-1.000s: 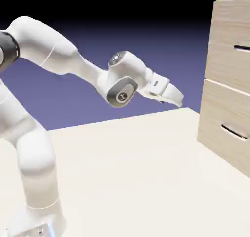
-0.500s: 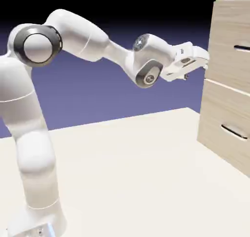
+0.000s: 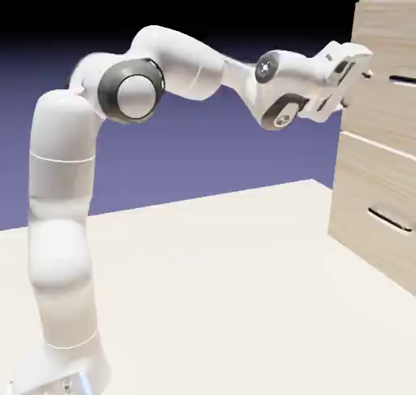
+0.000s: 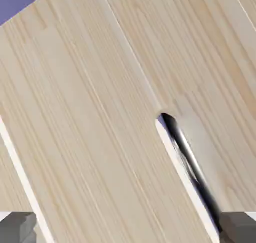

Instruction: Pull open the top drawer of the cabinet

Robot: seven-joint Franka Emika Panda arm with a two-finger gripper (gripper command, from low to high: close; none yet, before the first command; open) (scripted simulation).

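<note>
The arm [image 3: 162,60] has lifted up and stretched out since half a second ago, and the claw [image 3: 363,71] has gone from near the middle of the cabinet [image 3: 382,141] up to the level of its top drawer [image 3: 386,76].

In the outside view the cabinet stands at about 3 o'clock, on the pale table [image 3: 227,288]. The top drawer is at about 2 o'clock and sits flush with the cabinet, not pulled out. Its dark handle [image 3: 402,80] is just to the 3 o'clock side of the claw. The claw is very near the drawer front, but I cannot tell if it touches. The lower drawer [image 3: 378,214] with its own handle [image 3: 388,219] is below, at about 4 o'clock.

In the hand view, wood [image 4: 90,137] fills almost everything. The handle [image 4: 187,157] runs as a slanted dark bar toward 5 o'clock. One grey fingertip [image 4: 17,227] shows at 7 o'clock and the other at 5 o'clock. They are spread wide apart and nothing is between them but wood. The handle's lower end comes down beside the 5 o'clock fingertip.
</note>
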